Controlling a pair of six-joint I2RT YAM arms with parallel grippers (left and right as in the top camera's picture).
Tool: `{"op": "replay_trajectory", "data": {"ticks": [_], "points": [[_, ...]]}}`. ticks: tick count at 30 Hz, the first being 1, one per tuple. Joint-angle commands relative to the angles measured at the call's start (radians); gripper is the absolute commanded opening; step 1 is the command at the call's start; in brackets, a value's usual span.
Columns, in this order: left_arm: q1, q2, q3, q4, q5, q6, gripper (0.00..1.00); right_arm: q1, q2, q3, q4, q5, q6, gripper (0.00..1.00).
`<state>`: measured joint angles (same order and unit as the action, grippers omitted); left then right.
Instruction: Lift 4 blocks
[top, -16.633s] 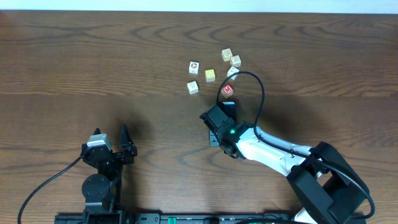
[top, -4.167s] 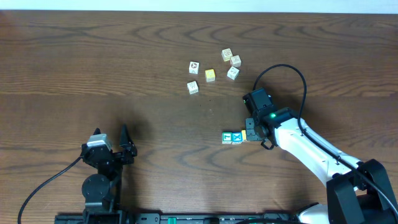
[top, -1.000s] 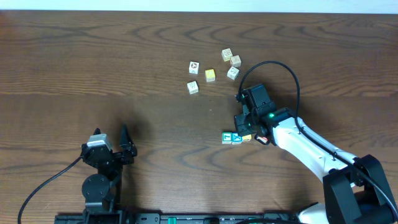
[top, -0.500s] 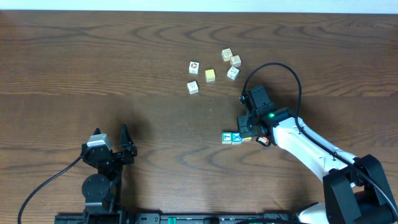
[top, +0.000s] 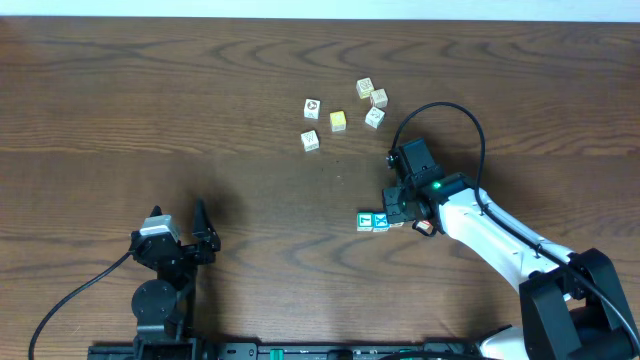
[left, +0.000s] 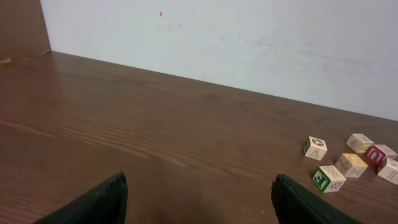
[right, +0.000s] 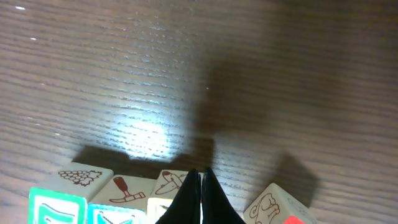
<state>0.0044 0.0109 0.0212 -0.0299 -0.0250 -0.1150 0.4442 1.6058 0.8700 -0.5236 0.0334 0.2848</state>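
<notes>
Teal-green block: left end of a short row, flat on the worktop. The row lies right of centre, nearer the robot-side edge than the far edge.
Blue X block: hard against the teal-green one on its right, also down on the wood.
Yellow-orange block: third in the row, just beside blue X. From overhead the wrist mostly covers it.
Red M block: right end, twisted slightly out of line, with a small gap to the yellow-orange one. It sits on the wood too.
Done: all four blocks are gathered side by side. My read is that this is staging for one lift.
Left to do: the whole lift. Nothing is off the surface yet, and red M probably needs closing up and squaring first.
Right gripper: fingers pressed fully together with nothing between them. The tips sit at the far top edge of the yellow-orange block. It looks like contact, as if nudging, but I can't confirm it.
Left gripper: jaws spread wide and holding nothing. It is parked near the robot-side edge towards the left corner, well apart from the row.
Spare cubes: loose cluster nearer the far edge, well apart from the row and not in play.
</notes>
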Motion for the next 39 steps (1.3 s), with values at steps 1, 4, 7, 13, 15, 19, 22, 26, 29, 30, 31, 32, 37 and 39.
{"op": "replay_trajectory", "data": {"ticks": [1, 4, 7, 13, 15, 19, 22, 26, 29, 30, 31, 32, 37, 39], "points": [[-0.003, -0.006, -0.016, -0.044, -0.010, -0.002, 0.75, 0.009, 0.006, 0.016, -0.005, -0.003, 0.018, 0.01], [-0.003, -0.006, -0.016, -0.044, -0.010, -0.002, 0.75, 0.009, 0.006, 0.016, -0.009, -0.009, 0.018, 0.01], [-0.003, -0.006, -0.016, -0.044, -0.010, -0.002, 0.75, 0.009, 0.006, 0.016, -0.011, -0.009, 0.018, 0.01], [-0.003, -0.006, -0.016, -0.044, -0.010, -0.002, 0.75, 0.009, 0.006, 0.016, -0.011, -0.009, 0.018, 0.01], [-0.003, -0.006, -0.016, -0.044, -0.010, -0.002, 0.75, 0.009, 0.006, 0.016, -0.005, -0.009, 0.018, 0.01], [-0.003, -0.006, -0.016, -0.044, -0.010, -0.002, 0.75, 0.009, 0.006, 0.016, 0.020, -0.009, 0.018, 0.01], [-0.003, -0.006, -0.016, -0.044, -0.010, -0.002, 0.75, 0.009, 0.006, 0.016, 0.036, -0.010, 0.018, 0.01], [-0.003, -0.006, -0.016, -0.044, -0.010, -0.002, 0.75, 0.009, 0.006, 0.016, 0.038, -0.018, 0.018, 0.01], [-0.003, -0.006, -0.016, -0.044, -0.010, -0.002, 0.75, 0.009, 0.006, 0.016, 0.032, -0.038, 0.018, 0.01], [-0.003, -0.006, -0.016, -0.044, -0.010, -0.002, 0.75, 0.009, 0.006, 0.016, 0.032, -0.044, 0.018, 0.01], [-0.003, -0.006, -0.016, -0.044, -0.010, -0.002, 0.75, 0.009, 0.006, 0.016, 0.030, -0.048, 0.018, 0.01], [-0.003, -0.006, -0.016, -0.044, -0.010, -0.002, 0.75, 0.009, 0.006, 0.016, 0.028, -0.050, 0.018, 0.01], [-0.003, -0.006, -0.016, -0.044, -0.010, -0.002, 0.75, 0.009, 0.006, 0.016, 0.018, -0.050, 0.018, 0.01], [-0.003, -0.006, -0.016, -0.044, -0.010, -0.002, 0.75, 0.009, 0.006, 0.016, 0.012, -0.050, 0.018, 0.01]]}}
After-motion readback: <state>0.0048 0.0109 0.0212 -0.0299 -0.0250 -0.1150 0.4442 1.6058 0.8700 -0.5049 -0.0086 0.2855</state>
